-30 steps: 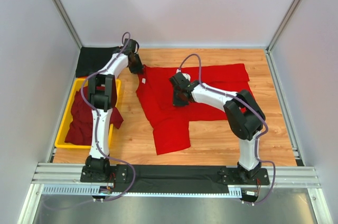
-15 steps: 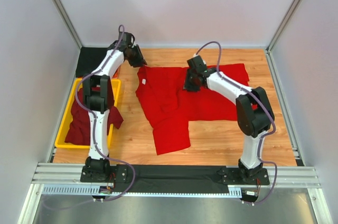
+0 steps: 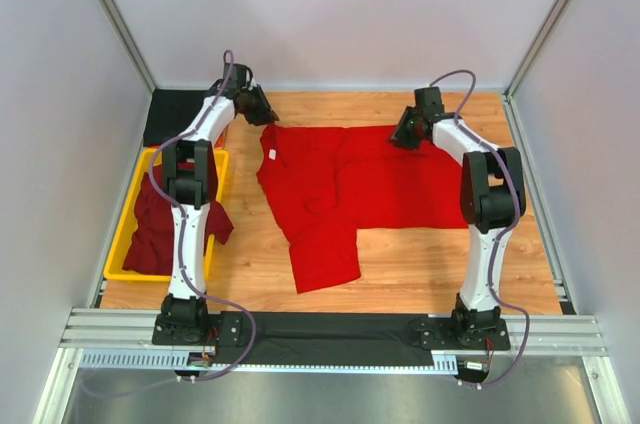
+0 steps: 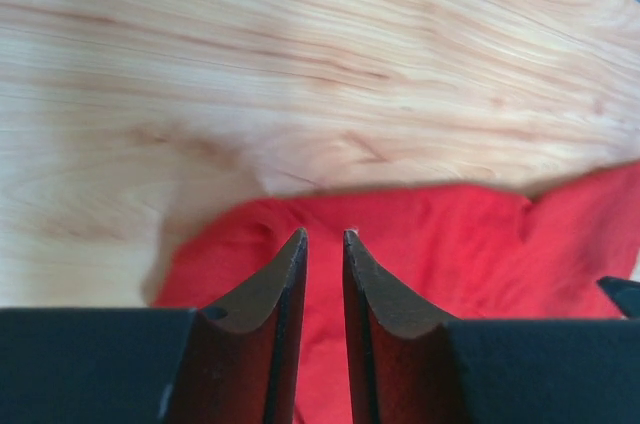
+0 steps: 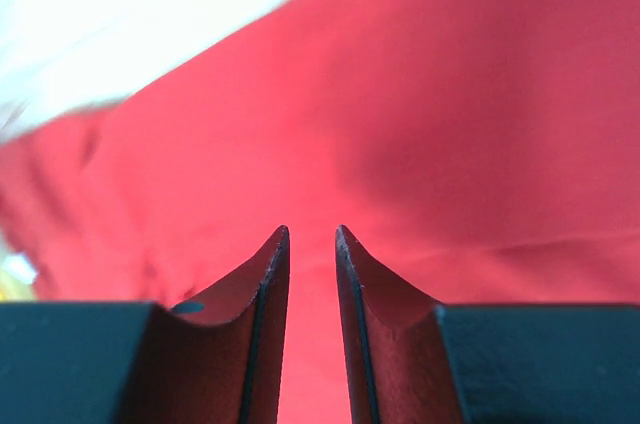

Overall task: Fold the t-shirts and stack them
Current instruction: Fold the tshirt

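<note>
Wooden table (image 3: 400, 264) — red t-shirt (image 3: 340, 184) spread flat; left hand (image 4: 324, 234), right hand (image 5: 312, 230) slightly parted, empty.

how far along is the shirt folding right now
Early. Possibly done: a black t-shirt lies flat at the far left corner. In hand: the red t-shirt lies spread open; left gripper and right gripper hover open near its far edge. Left: maroon t-shirts heaped in the yellow tray.

Red t-shirt (image 3: 340, 184) lies rumpled flat, maroon t-shirts (image 3: 145, 234) heaped at left
</note>
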Tool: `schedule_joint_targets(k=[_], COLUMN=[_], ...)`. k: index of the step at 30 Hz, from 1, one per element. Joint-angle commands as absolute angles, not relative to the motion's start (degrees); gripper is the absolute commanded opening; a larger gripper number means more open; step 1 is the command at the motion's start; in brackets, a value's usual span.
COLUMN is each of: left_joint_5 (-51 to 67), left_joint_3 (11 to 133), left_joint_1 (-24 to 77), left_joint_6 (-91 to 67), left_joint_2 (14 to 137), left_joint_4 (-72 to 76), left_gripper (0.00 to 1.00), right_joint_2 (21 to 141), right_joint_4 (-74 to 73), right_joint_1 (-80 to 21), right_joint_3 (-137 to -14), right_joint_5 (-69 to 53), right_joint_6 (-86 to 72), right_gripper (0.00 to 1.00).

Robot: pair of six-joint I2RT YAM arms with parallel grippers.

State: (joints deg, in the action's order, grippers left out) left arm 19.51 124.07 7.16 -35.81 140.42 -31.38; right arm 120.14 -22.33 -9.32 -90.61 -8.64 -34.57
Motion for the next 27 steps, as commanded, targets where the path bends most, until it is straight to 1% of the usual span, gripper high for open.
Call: schedule_joint_targets(k=[1,3,5,6,10,16,20,22,23,24,27], left_joint_5=[19.16,15.67,13.46,13.19,11.87,13.09,14.42,11.0,8.29,7.74,5.81], left_joint_3=[126.73,129.37,129.29,129.37,129.81,130.78,133.06,133.42,132.2,130.62,127.1], left_joint_1=[4.66,4.31,4.31,4.22,4.22,4.22,4.31,5.18,5.62,5.97,7.46], left_joint_6=[-36.47,-35.52,-34.55,-33.67,-32.09,-32.78,-32.09,-30.07,-28.32,-27.52,-25.76], left_joint_2=[143.77,145.19,145.63,145.72,146.07,147.22,147.22,143.89,141.79,137.07,129.06], left_joint_4=[-32.51,-36.1,-36.21,-35.95,-35.68,-33.31,-33.39,-36.56,-35.61,-34.73,-35.41], left_gripper=[0.26,0.23,0.24,0.23,0.23,0.24,0.25,0.25,0.27,0.29,0.31], right_joint_2=[123.3,124.97,127.26,128.31,130.86,131.66,130.35,128.85,128.24,126.58,122.27], right_joint_4=[-21.35,-23.54,-26.01,-26.45,-28.39,-26.28,-22.68,-22.5,-22.59,-22.59,-26.26], right_joint_1=[-4.32,-1.34,-0.53,2.26,4.65,7.12,8.0,8.0,8.0,8.0,8.0], right_joint_3=[-93.6,-95.0,-96.85,-97.38,-99.23,-98.26,-97.12,-97.64,-97.99,-98.35,-99.31], right_joint_5=[-10.11,-8.27,-8.44,-8.09,-7.29,-7.64,-12.11,-13.0,-14.49,-15.28,-15.73], right_joint_6=[-35.5,-36.82,-38.23,-38.41,-38.67,-38.76,-37.88,-36.83,-36.22,-34.91,-34.28], right_gripper=[0.26,0.25,0.23,0.23,0.22,0.23,0.26,0.28,0.3,0.35,0.4])
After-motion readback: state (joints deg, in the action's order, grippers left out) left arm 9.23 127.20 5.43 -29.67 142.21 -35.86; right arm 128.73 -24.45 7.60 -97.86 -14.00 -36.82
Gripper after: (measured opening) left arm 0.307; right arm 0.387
